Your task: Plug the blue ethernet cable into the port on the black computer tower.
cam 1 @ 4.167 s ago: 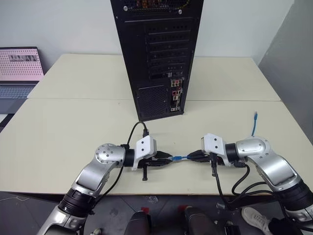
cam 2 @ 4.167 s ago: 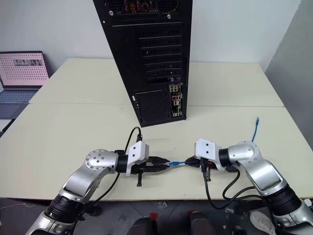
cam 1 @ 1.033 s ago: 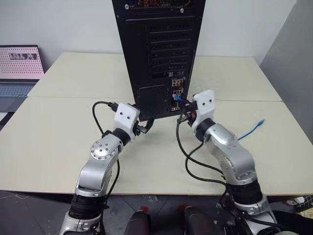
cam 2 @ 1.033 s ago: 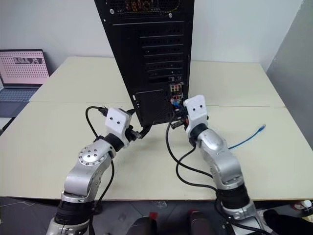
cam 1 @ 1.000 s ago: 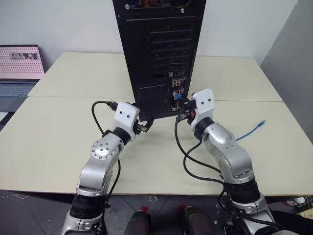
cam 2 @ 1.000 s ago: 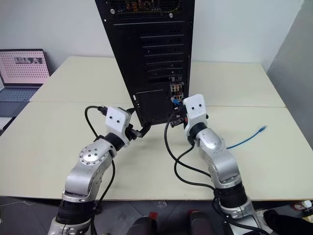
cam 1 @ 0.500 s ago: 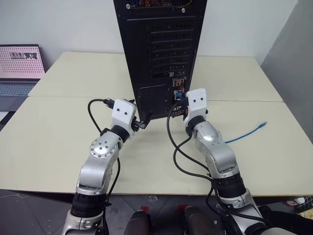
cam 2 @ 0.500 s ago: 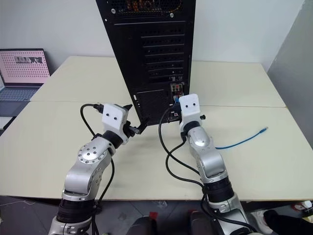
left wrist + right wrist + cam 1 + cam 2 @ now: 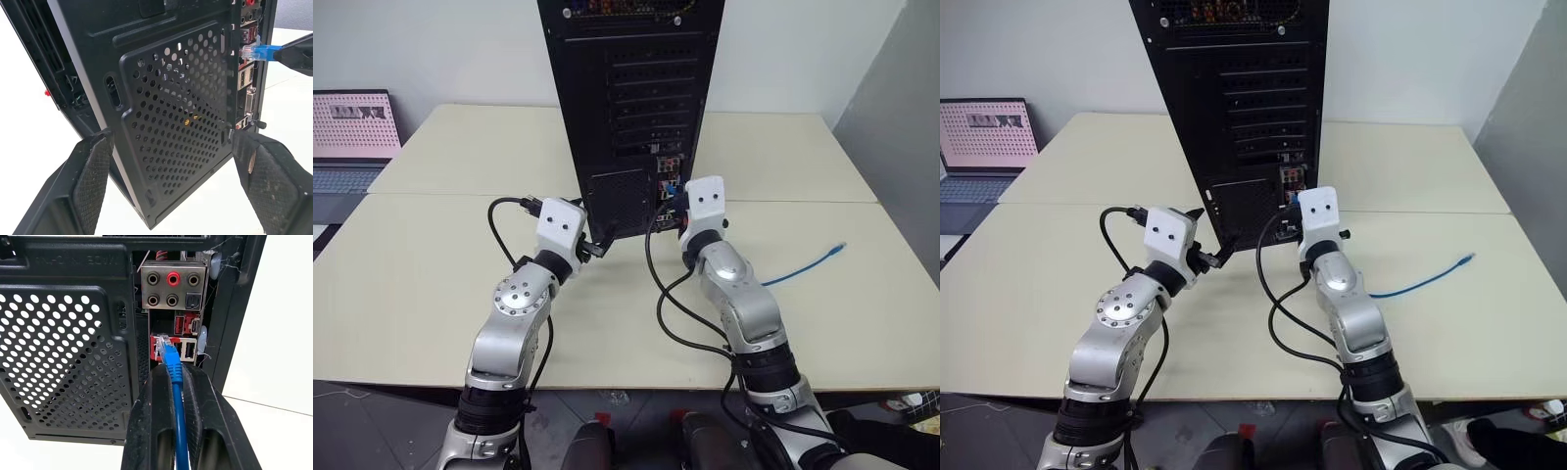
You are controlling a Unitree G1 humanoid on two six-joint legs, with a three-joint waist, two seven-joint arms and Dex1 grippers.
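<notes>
Right end effector (image 9: 178, 382): clamped on blue ethernet cable (image 9: 172, 363), plug held at port (image 9: 159, 346) | Left end effector (image 9: 171, 181): spread wide, straddling black computer tower (image 9: 626, 108)

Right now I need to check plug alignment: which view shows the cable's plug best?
The right wrist view: the plug of the blue ethernet cable is close, at the port. The left wrist view shows it side-on; the eye views show it tiny.
</notes>
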